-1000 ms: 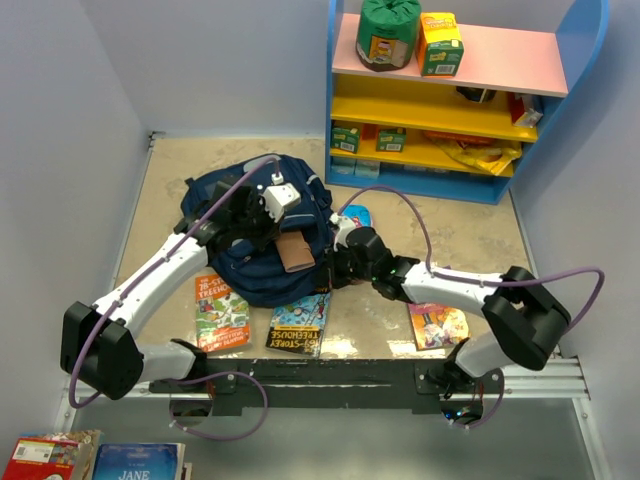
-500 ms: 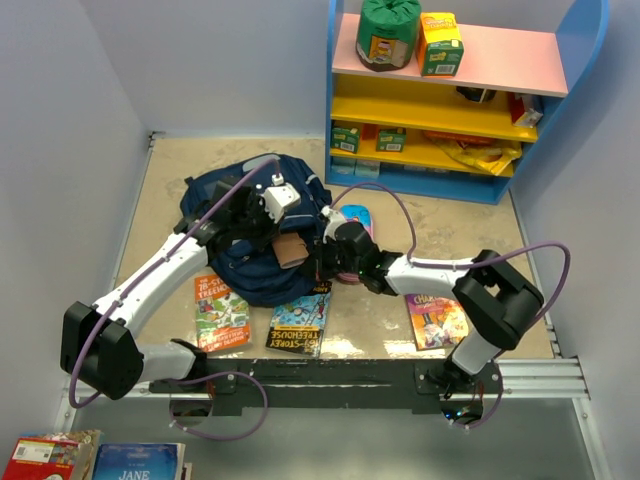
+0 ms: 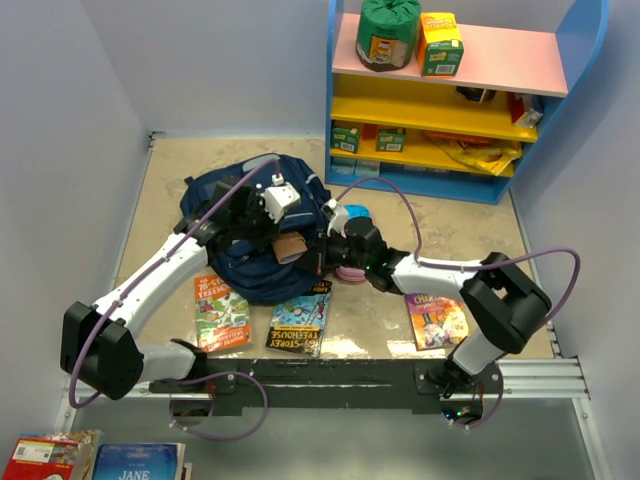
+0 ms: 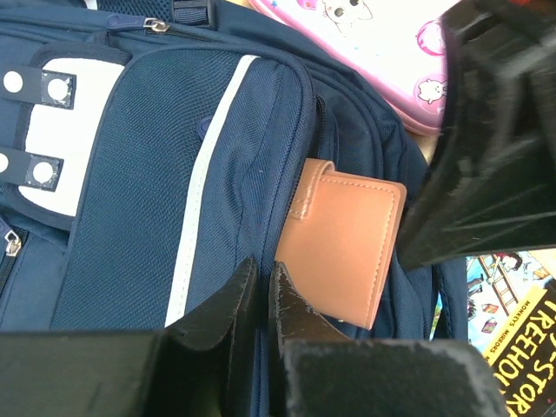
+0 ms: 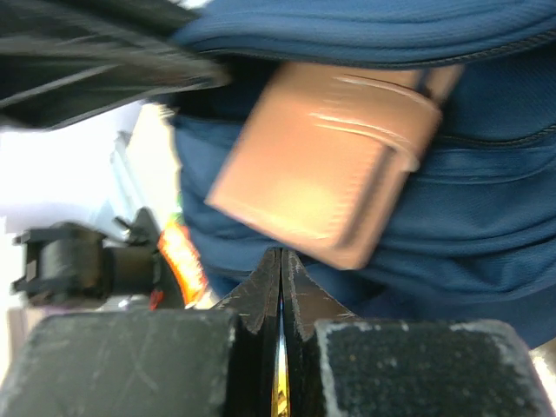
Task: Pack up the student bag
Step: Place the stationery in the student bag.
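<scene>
The navy student bag (image 3: 225, 205) lies on the table. A tan wallet (image 3: 290, 247) sticks halfway out of a side pocket. In the left wrist view the wallet (image 4: 343, 248) sits beside the bag's front panel (image 4: 130, 191). My left gripper (image 4: 262, 274) is pinched shut on the bag's fabric next to the wallet; it also shows from above (image 3: 268, 235). My right gripper (image 5: 281, 256) is shut and empty, its tips just under the wallet (image 5: 321, 161) against the bag (image 5: 486, 217). From above it (image 3: 318, 258) is at the bag's right edge.
A pink pencil case (image 4: 365, 43) lies against the bag's right side, under my right arm (image 3: 350, 272). Three books (image 3: 220, 312) (image 3: 300, 325) (image 3: 437, 322) lie near the front edge. A blue shelf unit (image 3: 450, 90) stands at the back right.
My right arm has swung left, bringing its shut gripper against the bag below the wallet. The wallet shows less, deeper in the pocket. The left arm has stayed still.
</scene>
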